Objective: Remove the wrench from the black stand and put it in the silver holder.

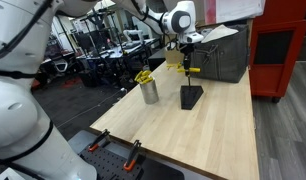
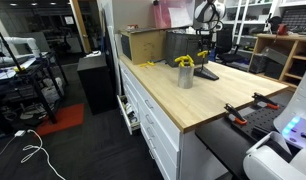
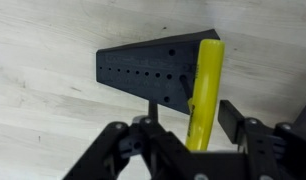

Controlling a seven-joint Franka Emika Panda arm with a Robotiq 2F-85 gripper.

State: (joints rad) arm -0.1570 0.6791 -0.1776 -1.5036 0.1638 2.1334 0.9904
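One gripper point(image 3: 198, 140), jaws closing on the yellow wrench point(image 3: 204, 95), hovers above the black stand point(image 3: 153, 70). Risk: a loose pinch lets it swing and miss the silver holder point(image 1: 150, 92) beside the stand.

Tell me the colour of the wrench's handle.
Yellow; the wrench shows best in the wrist view.

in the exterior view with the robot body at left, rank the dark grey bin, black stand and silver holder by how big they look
1. Dark grey bin, clearly largest, though farthest back.
2 and 3. Black stand and silver holder: too alike to rank; similar height, at similar distance from the camera.
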